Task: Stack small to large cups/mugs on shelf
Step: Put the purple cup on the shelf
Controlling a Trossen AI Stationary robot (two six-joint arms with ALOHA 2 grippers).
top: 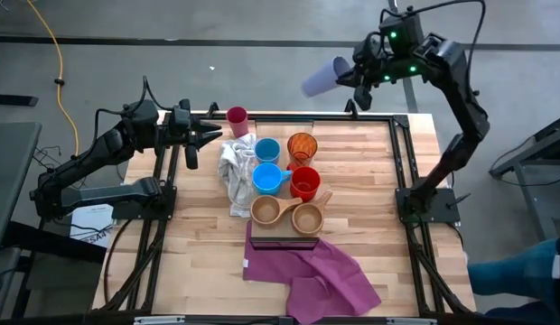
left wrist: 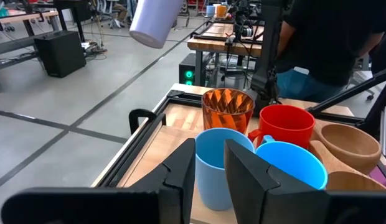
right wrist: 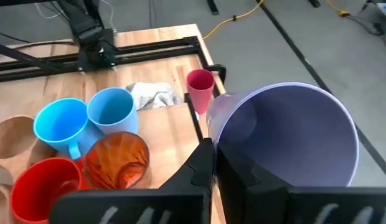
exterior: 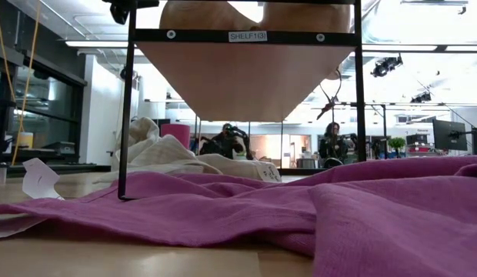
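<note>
The right gripper is raised beyond the far edge of the tabletop, its fingers closed on the rim of the lavender tumbler, one finger inside the wall and one outside, as the right wrist view shows. The tumbler lies tilted on its side in the air and looks empty. Since only a thin strip of rim is pinched, the likely failure is the tumbler pivoting or slipping free during a swing, and it would drop to the floor, not the tabletop.

The left gripper hovers near the far left of the tabletop beside the magenta tumbler, its fingers parted and holding nothing. In its wrist view they overlap a blue mug but are well short of it; closing would touch nothing.

On the shelf the second blue mug, the orange-red tumbler, the red mug and two wooden cups stand packed close together, all apparently empty. None is nested yet, so a careless placement could topple several
</note>
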